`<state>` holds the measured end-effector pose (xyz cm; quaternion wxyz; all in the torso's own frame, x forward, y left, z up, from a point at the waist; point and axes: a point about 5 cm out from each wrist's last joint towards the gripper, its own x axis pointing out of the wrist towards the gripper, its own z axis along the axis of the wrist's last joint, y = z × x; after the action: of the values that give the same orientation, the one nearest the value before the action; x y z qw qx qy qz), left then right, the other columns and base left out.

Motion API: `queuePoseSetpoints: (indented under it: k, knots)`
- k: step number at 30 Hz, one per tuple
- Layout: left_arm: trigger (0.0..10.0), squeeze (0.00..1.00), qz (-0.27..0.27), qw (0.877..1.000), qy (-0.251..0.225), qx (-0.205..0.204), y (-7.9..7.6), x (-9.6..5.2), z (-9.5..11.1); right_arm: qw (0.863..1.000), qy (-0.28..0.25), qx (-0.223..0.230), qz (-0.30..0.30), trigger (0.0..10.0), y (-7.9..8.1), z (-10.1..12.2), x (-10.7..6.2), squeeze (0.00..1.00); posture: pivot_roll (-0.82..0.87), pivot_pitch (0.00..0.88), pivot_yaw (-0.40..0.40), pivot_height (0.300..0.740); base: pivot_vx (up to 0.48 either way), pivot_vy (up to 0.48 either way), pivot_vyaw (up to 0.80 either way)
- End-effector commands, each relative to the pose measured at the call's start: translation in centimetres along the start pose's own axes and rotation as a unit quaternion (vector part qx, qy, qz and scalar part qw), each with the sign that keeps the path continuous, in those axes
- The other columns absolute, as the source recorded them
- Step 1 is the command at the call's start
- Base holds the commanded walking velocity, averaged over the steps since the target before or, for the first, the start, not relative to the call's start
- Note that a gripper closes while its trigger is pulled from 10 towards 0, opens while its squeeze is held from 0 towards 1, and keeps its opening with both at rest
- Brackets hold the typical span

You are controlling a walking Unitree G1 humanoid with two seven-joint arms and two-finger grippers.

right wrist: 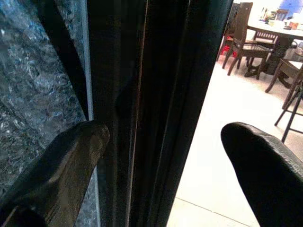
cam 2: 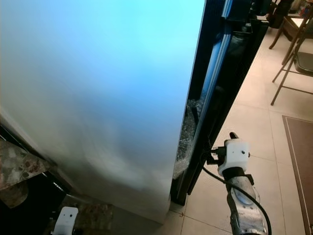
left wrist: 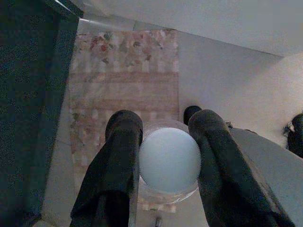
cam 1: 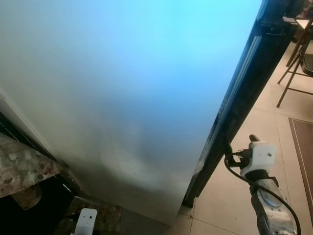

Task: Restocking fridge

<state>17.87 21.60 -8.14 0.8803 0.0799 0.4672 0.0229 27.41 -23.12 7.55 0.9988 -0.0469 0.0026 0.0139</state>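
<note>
Left hand (left wrist: 163, 161) is low at the robot's left, closed on a clear jar with a pale round lid (left wrist: 169, 158). Fingers (left wrist: 116, 175) sit on both sides of the lid and the jar fills the gap between them. Below it in the left wrist view is a patterned rug (left wrist: 125, 71) on the floor. The stone-topped table (cam 1: 22, 169) sits at the robot's far left.

Centre: the fridge side panel (cam 1: 127, 98), pale and blurred, takes up most of the head view. At its right edge is the black fridge door (cam 2: 222, 83), ajar, with a narrow gap showing crinkled plastic wrap (cam 2: 187, 132) inside.

Right hand (right wrist: 161, 151) is at that door edge, fingers spread wide and gripping nothing. One finger (right wrist: 71, 156) is beside the gap, the other out over the tiled floor (cam 2: 254, 127). Dining chairs (right wrist: 244, 33) stand well beyond.

Step in hand, as I read it: getting the door open so the jar can go in. To do it well:
- hook the inner finger behind the door edge, not on the wrap
- pull along the door's swing arc, not straight back
- keep the jar upright and low, clear of the panel
- open wide enough before bringing the left arm round
</note>
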Motion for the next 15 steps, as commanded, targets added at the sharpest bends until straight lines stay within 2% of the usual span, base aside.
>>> queuePoseSetpoints:
  k: [1,10,15]
  knots:
    - [10.0,0.00,0.003,1.000,0.005,0.001,0.1,-0.1,-0.4,1.000,0.001,0.002,0.015,10.0,0.6,-0.1,-0.2,0.00,-0.09,0.041,0.014,0.740,0.000,0.000,0.00]
    - [10.0,0.00,0.003,1.000,0.003,-0.001,0.1,-0.1,-0.3,0.999,-0.001,0.029,0.033,10.0,0.3,0.3,0.8,0.00,-0.09,0.037,0.012,0.740,0.000,0.000,0.00]
    - [10.0,0.00,0.005,1.000,0.001,-0.002,0.1,-0.1,-0.3,0.999,-0.004,0.022,0.036,10.0,-0.3,0.7,1.3,0.00,-0.08,0.037,0.011,0.740,0.000,0.000,0.00]
